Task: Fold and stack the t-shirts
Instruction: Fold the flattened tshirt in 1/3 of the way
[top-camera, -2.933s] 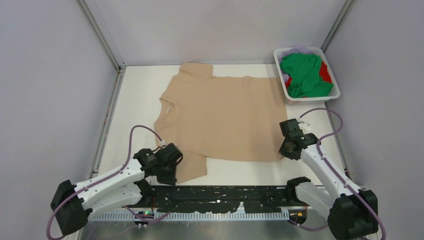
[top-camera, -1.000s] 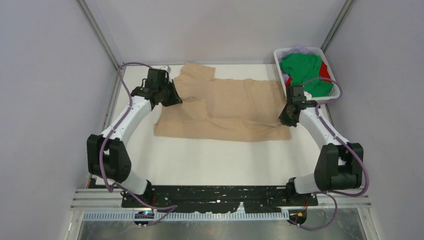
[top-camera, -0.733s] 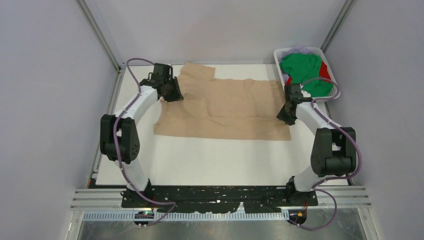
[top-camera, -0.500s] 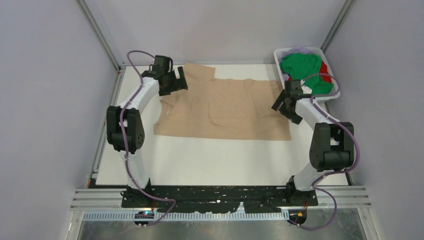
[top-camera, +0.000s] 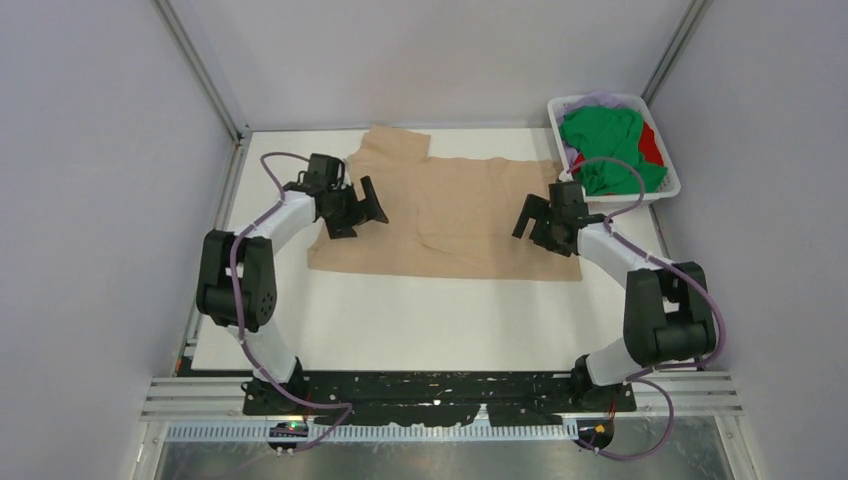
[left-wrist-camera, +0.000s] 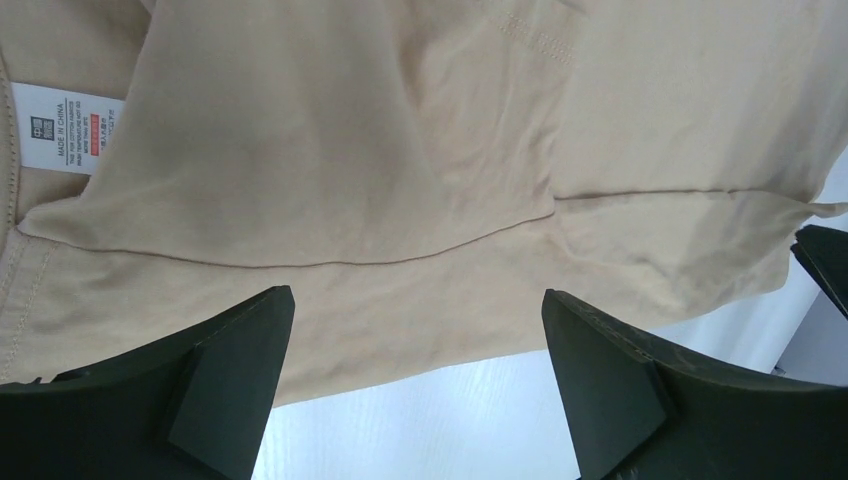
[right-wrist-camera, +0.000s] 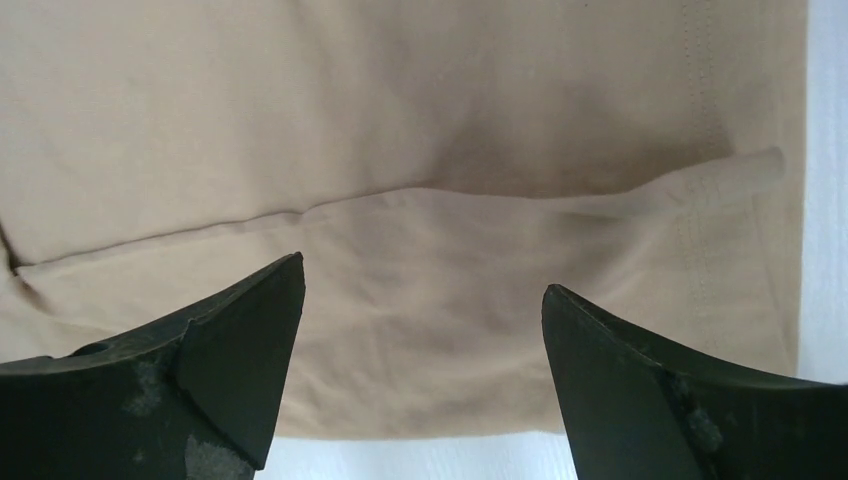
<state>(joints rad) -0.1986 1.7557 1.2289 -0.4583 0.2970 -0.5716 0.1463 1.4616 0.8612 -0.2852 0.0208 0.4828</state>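
The large beige t-shirt lies folded over on itself on the white table, its near edge straight. My left gripper hovers open over the shirt's left part, holding nothing. The left wrist view shows its jaws wide apart above the beige cloth and the neck label. My right gripper hangs open over the shirt's right end. Its jaws stand wide above the layered hem. Green, red and lilac t-shirts lie bunched in the basket.
The white slatted basket stands at the far right corner, just beyond the right arm. Grey walls and metal posts close in the table on three sides. Bare white tabletop stretches between the shirt's near edge and the arm bases.
Both grippers were shut on the shirt's folded-over edge a second ago. They have opened, let the cloth drop flat, and drawn inward and slightly nearer over the shirt.
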